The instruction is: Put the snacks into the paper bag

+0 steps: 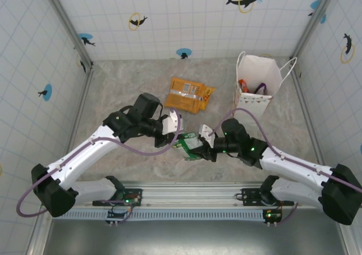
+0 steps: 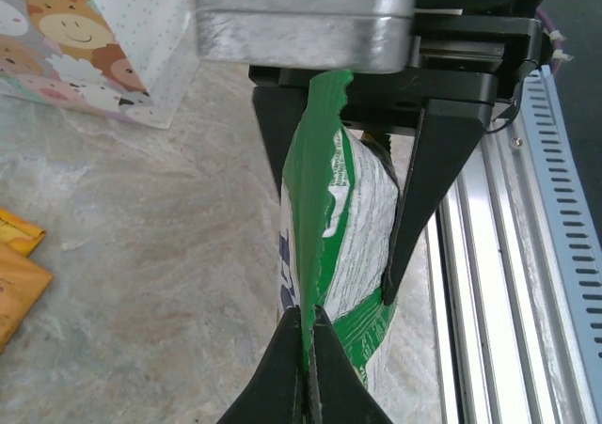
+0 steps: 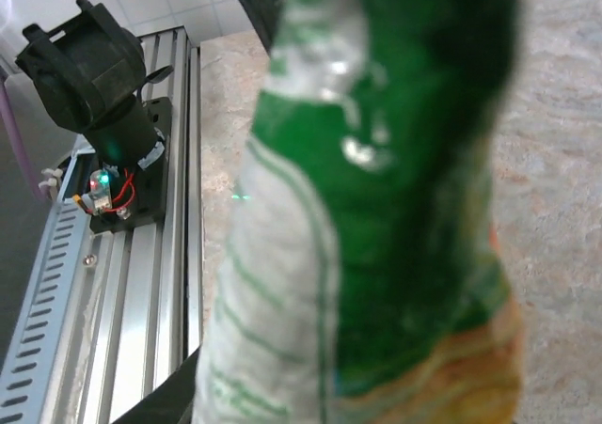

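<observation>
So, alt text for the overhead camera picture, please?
The robot's left claw and right claw meet over a table, both on a green snack packet. Orange snack packets lie behind; a white paper bag stands open, back right.

Mottled beige tabletop (image 1: pixel 124 85). Flat on it, far centre: orange snack packets (image 1: pixel 189 95). White paper bag (image 1: pixel 253 104) stands upright near them, to their right.

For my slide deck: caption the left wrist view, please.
Left gripper pinching the green snack packet gripped by the right gripper, paper bag behind.
</observation>
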